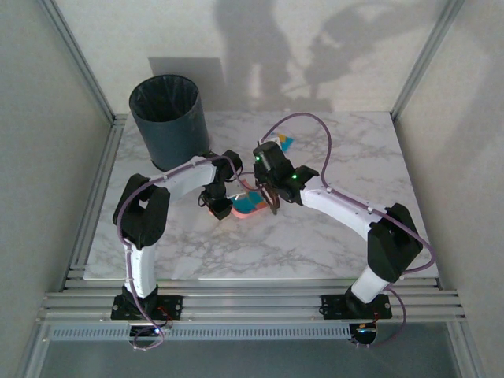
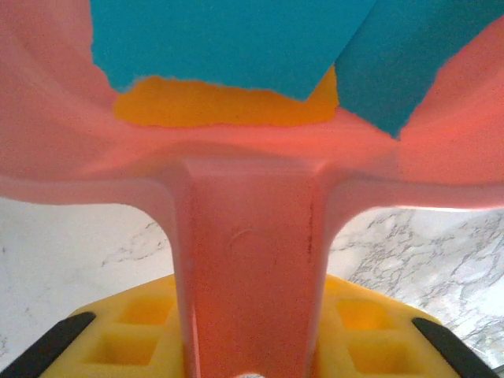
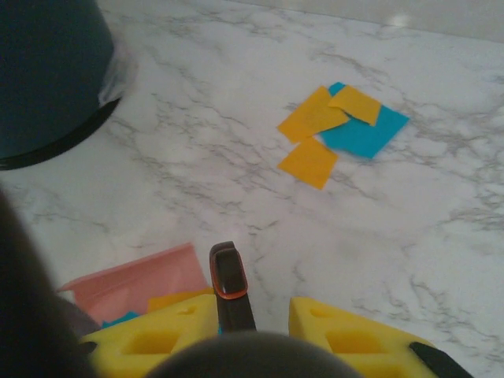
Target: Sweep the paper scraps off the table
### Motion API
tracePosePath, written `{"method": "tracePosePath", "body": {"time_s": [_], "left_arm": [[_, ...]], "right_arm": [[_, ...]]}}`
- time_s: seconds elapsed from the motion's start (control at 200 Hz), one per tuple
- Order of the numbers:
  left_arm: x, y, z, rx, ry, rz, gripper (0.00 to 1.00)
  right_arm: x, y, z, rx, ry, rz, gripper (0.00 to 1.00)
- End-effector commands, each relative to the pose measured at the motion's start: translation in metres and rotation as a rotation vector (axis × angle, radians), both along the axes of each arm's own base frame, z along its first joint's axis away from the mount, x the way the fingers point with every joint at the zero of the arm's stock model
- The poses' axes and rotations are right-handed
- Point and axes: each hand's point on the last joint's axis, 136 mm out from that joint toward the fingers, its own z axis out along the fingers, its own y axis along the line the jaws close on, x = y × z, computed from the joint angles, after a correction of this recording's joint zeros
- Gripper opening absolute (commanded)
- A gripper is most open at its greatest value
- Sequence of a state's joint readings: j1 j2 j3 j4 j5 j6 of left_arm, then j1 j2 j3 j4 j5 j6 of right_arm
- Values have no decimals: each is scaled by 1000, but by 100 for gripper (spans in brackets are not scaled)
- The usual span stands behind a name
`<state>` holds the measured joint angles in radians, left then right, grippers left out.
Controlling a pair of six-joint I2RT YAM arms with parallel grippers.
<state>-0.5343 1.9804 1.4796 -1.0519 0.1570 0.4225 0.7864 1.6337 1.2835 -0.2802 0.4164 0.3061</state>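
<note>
Paper scraps (image 3: 311,116): flat angular bits, orng/teal

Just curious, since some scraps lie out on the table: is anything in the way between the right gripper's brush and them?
Nothing visible. From the right wrist, bare table lies between the brush and the scraps; the bin stands well off to the left.

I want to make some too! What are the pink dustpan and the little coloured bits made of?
The pink dustpan looks like moulded plastic: smooth, slightly shiny, with rounded seamless curves. The coloured bits look like matte paper: flat, thin, with sharp corners.
</note>
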Motion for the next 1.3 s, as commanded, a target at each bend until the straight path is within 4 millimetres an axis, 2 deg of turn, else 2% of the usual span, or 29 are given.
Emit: {"method": "tracePosePath", "body": {"time_s": [0.0,0.411,0.666,0.736,0.751,0.776,1.061,1.292], "left_arm": [[-9,8,-3,36,36,-17,0],[-10,7,-4,37,36,-17,0],[-9,5,-2,28,27,-16,0],[-8,5,-3,27,21,-15,0],[-8,4,-3,26,21,-15,0],[-8,4,-3,24,21,-15,0],[-1,-6,2,-15,-10,7,0],[9,-19,10,-66,-52,68,0]], "right_arm": [[-7,22,4,86,31,49,0],[-7,5,17,73,-13,-7,0],[-2,-25,17,110,15,-118,0],[-6,-28,16,119,24,-124,0],[-1,-38,15,121,25,-151,0],[0,-42,15,126,26,-162,0],[-5,-79,21,195,30,-215,0],[-13,-131,20,201,26,-312,0]]}}
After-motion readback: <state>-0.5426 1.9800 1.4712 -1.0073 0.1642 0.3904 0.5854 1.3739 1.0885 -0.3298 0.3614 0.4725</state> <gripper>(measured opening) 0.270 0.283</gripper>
